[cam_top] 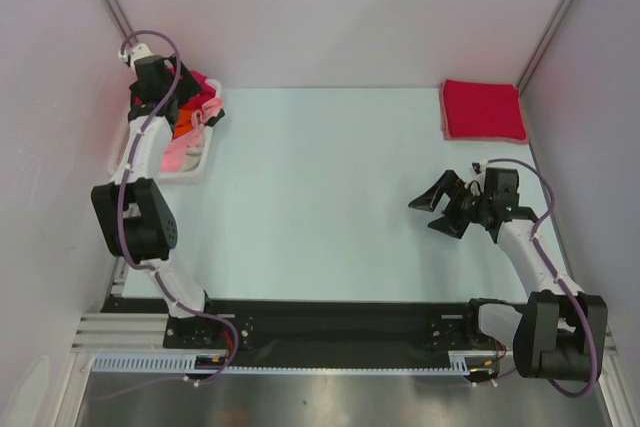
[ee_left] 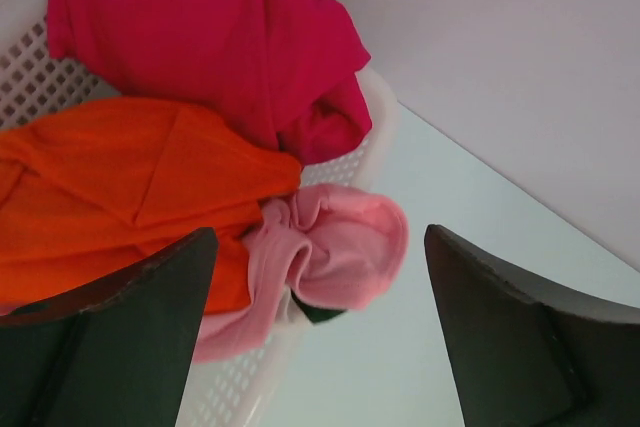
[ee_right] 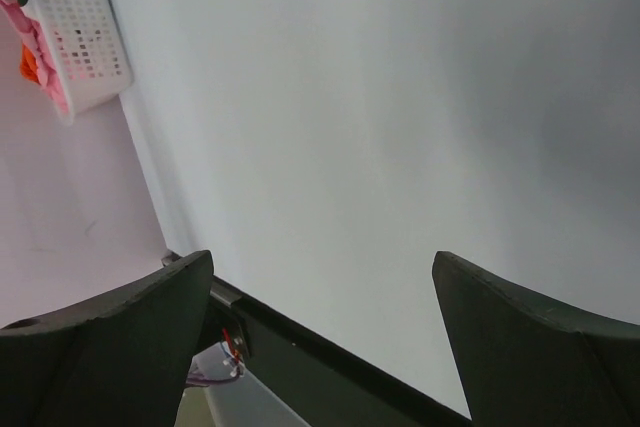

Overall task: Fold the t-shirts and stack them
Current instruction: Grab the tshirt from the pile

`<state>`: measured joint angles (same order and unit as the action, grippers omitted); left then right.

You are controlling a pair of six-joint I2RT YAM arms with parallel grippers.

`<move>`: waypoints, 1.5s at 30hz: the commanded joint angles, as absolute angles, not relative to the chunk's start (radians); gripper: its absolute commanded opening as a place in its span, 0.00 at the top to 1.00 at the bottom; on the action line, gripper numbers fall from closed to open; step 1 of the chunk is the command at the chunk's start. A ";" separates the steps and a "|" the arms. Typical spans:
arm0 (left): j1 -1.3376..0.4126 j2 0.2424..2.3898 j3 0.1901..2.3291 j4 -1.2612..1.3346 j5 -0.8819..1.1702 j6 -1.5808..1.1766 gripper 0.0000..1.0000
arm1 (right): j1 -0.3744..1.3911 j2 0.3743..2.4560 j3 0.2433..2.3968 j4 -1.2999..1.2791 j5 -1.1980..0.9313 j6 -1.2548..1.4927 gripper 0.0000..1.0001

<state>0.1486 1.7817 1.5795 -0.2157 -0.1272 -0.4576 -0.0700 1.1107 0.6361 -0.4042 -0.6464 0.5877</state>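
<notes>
Hovering over the white basket (ee_left: 30, 77) at the table's far left, the left gripper (ee_left: 318, 237) has its jaws wide apart with nothing in them. The basket's stuffed with a crumpled orange t-shirt (ee_left: 110, 187), a magenta t-shirt (ee_left: 200, 37) behind it, and a pale pink t-shirt (ee_left: 340, 247) bunched at the rim. The right gripper (cam_top: 437, 212) is spread open too, empty, above the table (cam_top: 320, 197). A crimson t-shirt (cam_top: 483, 110) lies folded in the far right corner.

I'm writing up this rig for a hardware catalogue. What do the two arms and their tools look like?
The left arm and right arm share one build: white links, bulky black joint housings, and a purple cable looping along each. The left tool and right tool are dark and matte, each with two broad, wedge-shaped fingers.
</notes>
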 commanded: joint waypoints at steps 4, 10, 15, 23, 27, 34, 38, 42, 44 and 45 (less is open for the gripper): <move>0.213 1.957 1.782 -0.149 -0.009 -0.374 0.16 | -0.075 1.143 0.655 -0.354 -0.693 0.574 0.00; 0.227 2.102 1.944 -0.193 0.002 -0.356 0.38 | -0.077 1.175 0.621 -0.305 -0.681 0.613 0.00; 0.225 1.964 1.816 -0.285 -0.173 -0.440 0.21 | -0.077 1.213 0.629 -0.281 -0.686 0.617 0.00; 0.230 2.008 1.841 -0.498 -0.218 -0.495 0.33 | -0.078 1.266 0.629 -0.249 -0.693 0.607 0.00; 0.230 2.040 1.862 -0.514 -0.247 -0.520 0.34 | -0.080 1.270 0.623 -0.255 -0.690 0.603 0.00; 0.235 2.172 2.005 -0.676 -0.285 -0.584 0.32 | -0.083 1.270 0.604 -0.258 -0.689 0.617 0.00; 0.245 2.218 2.031 -0.696 -0.272 -0.612 0.37 | -0.084 1.290 0.614 -0.259 -0.686 0.618 0.00; 0.247 2.238 2.071 -0.701 -0.259 -0.601 0.54 | -0.086 1.319 0.643 -0.265 -0.690 0.617 0.00; 0.245 2.234 2.101 -0.712 -0.252 -0.588 0.77 | -0.086 1.328 0.652 -0.268 -0.696 0.615 0.00; 0.245 2.224 2.120 -0.715 -0.255 -0.586 0.80 | -0.086 1.331 0.656 -0.268 -0.699 0.612 0.00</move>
